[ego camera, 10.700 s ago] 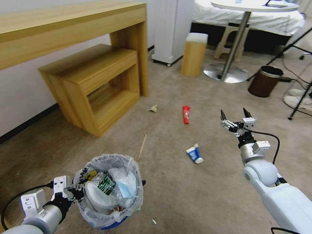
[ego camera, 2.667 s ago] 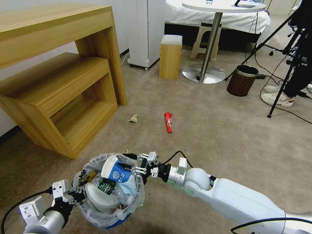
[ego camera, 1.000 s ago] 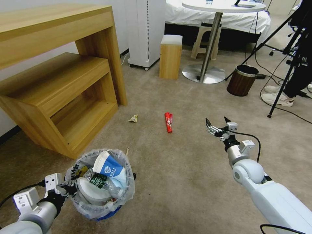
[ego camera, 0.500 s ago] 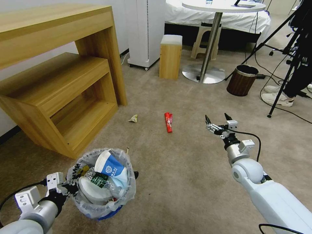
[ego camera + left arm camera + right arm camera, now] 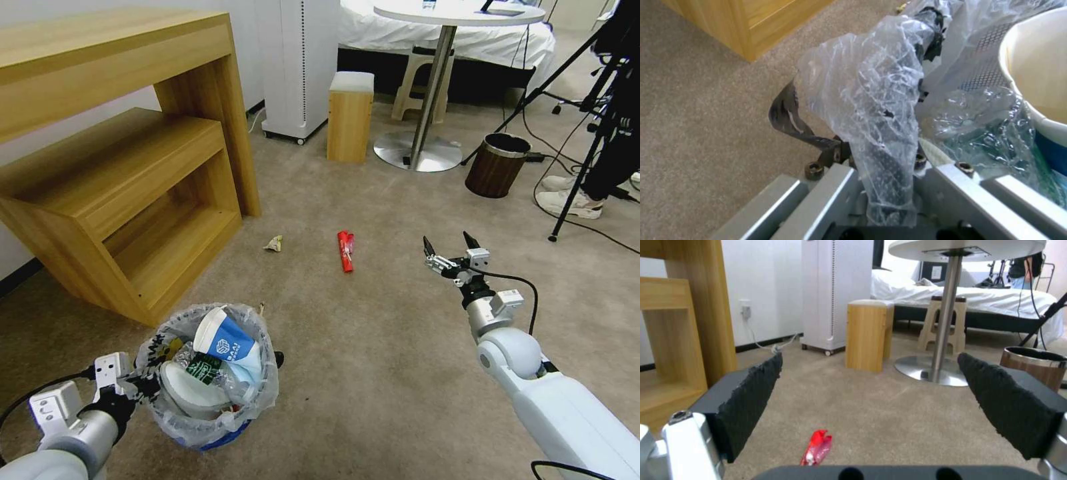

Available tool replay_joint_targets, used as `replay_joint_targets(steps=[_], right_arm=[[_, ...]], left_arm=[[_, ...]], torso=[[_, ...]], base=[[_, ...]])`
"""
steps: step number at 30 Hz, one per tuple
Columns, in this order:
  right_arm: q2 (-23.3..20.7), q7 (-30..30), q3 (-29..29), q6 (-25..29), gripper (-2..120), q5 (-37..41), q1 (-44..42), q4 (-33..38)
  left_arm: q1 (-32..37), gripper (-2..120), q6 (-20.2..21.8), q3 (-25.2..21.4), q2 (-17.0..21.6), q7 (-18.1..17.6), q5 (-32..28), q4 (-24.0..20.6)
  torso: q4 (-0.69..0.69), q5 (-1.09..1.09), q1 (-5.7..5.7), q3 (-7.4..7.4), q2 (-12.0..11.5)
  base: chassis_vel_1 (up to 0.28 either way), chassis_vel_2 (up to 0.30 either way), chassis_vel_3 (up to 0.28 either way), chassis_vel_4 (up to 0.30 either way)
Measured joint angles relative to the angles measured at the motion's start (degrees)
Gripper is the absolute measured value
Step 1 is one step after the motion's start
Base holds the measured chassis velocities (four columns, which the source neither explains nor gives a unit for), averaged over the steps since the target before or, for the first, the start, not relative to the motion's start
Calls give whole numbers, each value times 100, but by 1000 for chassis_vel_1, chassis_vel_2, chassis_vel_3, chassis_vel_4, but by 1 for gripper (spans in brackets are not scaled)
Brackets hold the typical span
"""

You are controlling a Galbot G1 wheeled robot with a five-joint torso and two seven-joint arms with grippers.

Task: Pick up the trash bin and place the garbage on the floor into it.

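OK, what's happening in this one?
A two-armed robot is clearing litter off a beige carpet. Its left gripper is clamped on the rim of the trash bin, which already holds a blue-white paper cup and other rubbish. The right gripper hangs open and empty above the floor. A red packet and a small crumpled scrap lie on the carpet ahead.

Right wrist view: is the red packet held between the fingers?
No. The red packet lies on the carpet, and the open right gripper holds nothing.
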Motion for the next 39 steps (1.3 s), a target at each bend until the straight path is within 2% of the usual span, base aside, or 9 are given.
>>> replay_joint_targets(steps=[9,17,39], right_arm=[[7,-22,-67,29,100,-3,59,-72],[65,-45,-179,155,100,-59,128,-178],[140,-231,-378,278,100,-122,72,-124]], left_arm=[[-62,1,-3,-107,8,-4,-46,29],[-197,1,-63,-265,58,-6,-48,243],[-476,1,-117,-637,261,4,-185,700]], torso=[[0,0,1,1,0],[0,-1,1,2,0],[0,1,1,0,0]], base=[[-128,147,147,-139],[-105,104,115,-108],[-3,2,2,-3]])
